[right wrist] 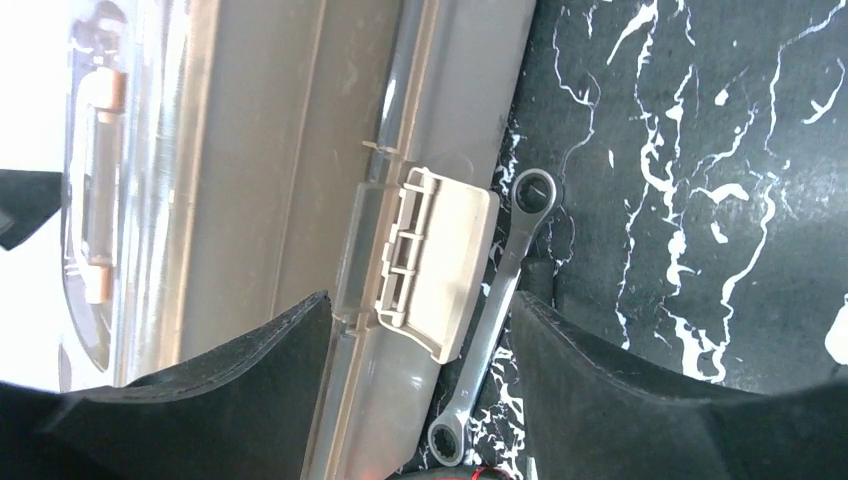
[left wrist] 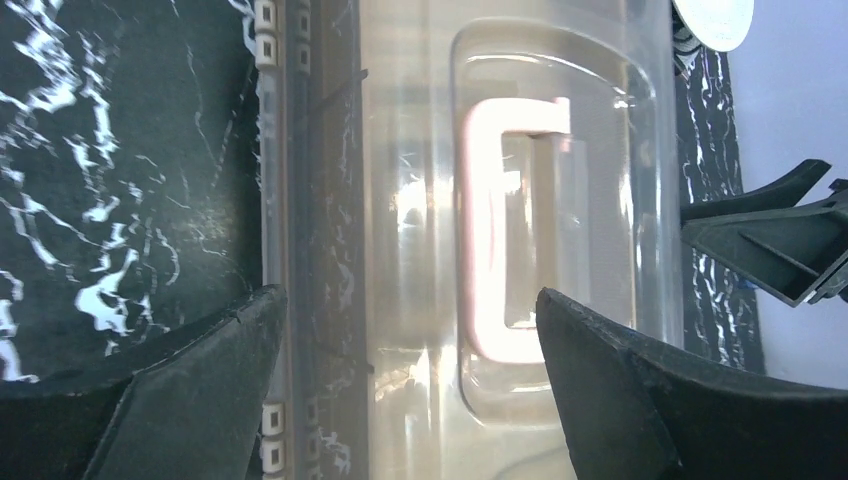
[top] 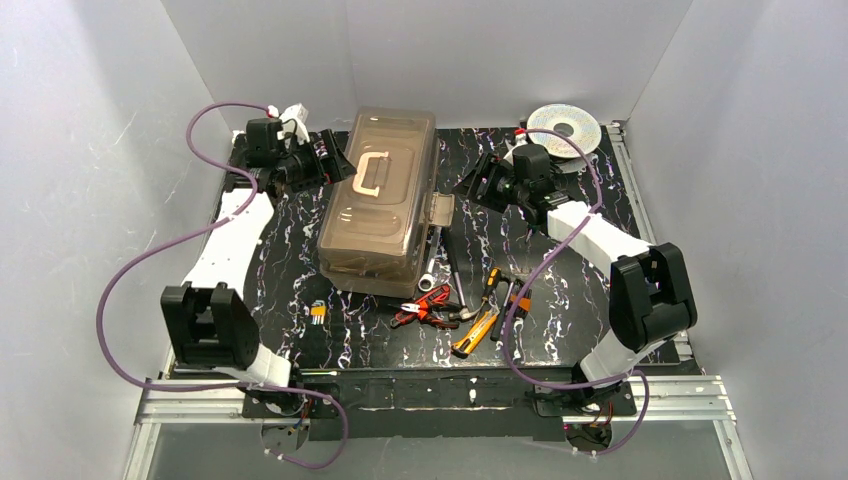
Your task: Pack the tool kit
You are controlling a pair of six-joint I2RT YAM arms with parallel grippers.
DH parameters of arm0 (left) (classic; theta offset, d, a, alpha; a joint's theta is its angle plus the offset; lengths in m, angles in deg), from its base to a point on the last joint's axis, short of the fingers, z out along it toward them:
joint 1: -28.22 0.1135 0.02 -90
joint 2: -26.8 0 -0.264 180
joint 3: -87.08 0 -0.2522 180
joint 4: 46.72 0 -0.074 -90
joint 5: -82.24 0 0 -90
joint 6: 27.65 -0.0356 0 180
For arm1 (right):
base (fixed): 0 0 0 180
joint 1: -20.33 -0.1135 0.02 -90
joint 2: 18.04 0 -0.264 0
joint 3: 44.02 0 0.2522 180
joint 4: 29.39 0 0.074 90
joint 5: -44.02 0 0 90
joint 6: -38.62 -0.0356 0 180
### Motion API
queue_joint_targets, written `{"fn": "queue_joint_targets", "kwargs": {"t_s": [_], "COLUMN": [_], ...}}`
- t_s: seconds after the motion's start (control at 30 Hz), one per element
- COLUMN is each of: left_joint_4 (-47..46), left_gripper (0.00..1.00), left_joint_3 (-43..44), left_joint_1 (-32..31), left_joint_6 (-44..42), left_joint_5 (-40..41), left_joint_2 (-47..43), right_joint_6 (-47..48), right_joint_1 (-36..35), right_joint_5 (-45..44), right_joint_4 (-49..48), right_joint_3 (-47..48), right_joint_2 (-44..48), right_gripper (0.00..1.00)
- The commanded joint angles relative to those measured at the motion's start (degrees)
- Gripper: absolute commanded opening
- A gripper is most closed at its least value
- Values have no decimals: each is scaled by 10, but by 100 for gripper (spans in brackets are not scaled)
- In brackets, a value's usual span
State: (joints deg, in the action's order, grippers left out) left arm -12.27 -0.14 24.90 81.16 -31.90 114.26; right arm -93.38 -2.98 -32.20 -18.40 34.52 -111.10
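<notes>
I had the toolbox [top: 378, 200] lying in the middle of the table [top: 300, 260], its smoky lid [top: 385, 150] down and nothing packed: the red pliers [top: 425, 308], yellow knife [top: 475, 335] and screwdrivers [top: 500, 290] lay loose just in front of it. My left gripper [left wrist: 410, 300] hung over the box's left side, jaws spread wide and empty, the pale handle [left wrist: 500, 240] showing between them. My right gripper [right wrist: 420, 300] faced the right side, jaws spread to either flank of the beige latch [right wrist: 432, 262] and gripping nothing. That latch stood flipped out from the wall, so I judged the job in hand was getting the lid up. To do it well, I reckoned the right jaws should catch the lid's edge beside the latch and lift along the hinge's arc rather than straight up. The left arm should meanwhile press down on the base, since a light plastic box would likely skate on that slick top. A ring wrench [right wrist: 492, 310] lay just beside the latch, so the lower finger needed to come in above it, not scoop it.
</notes>
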Motion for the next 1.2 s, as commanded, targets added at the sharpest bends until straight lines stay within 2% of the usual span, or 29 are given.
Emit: {"fn": "queue_joint_targets", "kwargs": {"t_s": [0.0,0.2,0.3,0.43,0.6,0.7,0.83,1.03,1.17], "left_joint_4": [21,26,11,12,3,-2,21,-43,-42], "left_gripper": [94,92,84,77,77,76,66,37,4], "left_joint_3": [2,2,-2,3,-12,-19,-3,-31,-24], "left_joint_1": [-16,-19,-23,-33,-33,-32,-7,32,32], "left_joint_6": [-51,-63,-64,-77,-74,-52,-1,69,72], "left_joint_5": [60,82,49,48,81,102,89,-27,-70], "left_joint_2": [-56,-71,-68,-64,-79,-75,-37,-6,20], "right_joint_6": [49,87,85,54,18,-18,-57,-73,-87], "right_joint_1": [-2,-25,-43,-73,-131,-163,-197,-227,-232], "right_joint_5": [-5,4,-6,-74,-135,-208,-256,-232,-216], "right_joint_4": [19,102,139,212,275,340,411,398,383], "right_joint_3": [43,132,183,263,366,449,583,675,704], "right_joint_2": [21,22,19,-1,-44,-96,-179,-255,-293], "right_gripper": [72,70,70,70,68,67,66,65,64]}}
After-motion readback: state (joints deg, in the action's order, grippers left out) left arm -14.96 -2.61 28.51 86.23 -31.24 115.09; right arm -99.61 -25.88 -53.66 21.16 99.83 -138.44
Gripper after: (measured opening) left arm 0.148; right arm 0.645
